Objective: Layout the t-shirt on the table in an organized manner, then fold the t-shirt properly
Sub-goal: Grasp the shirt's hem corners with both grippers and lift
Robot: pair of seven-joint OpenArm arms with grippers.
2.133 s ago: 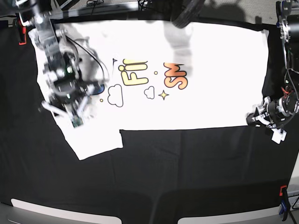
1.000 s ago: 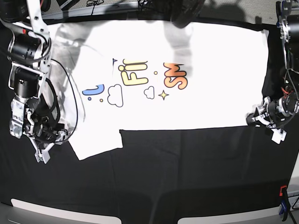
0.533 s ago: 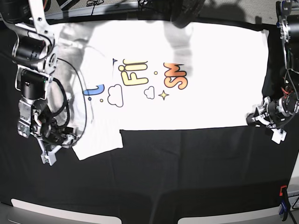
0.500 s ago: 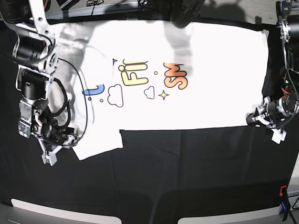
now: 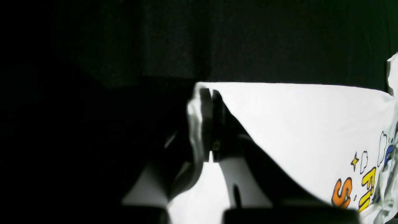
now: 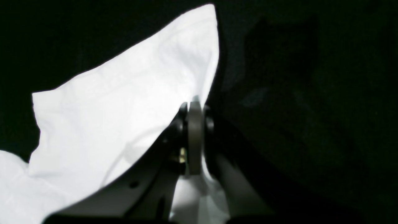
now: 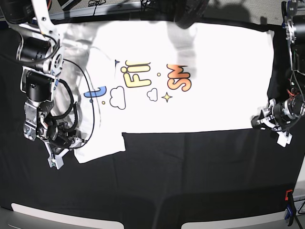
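Right claw (image 6: 195,107) pinched the t-shirt (image 7: 200,76) sleeve edge near the bench (image 7: 190,181) corner; left claw (image 5: 207,93) pinched the hem. Folding step; next probably calls for folding this side inward.

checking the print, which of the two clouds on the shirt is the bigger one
The cloud beside the blue mark, under the yellow letters; the other cloud, near the star, is clearly smaller.
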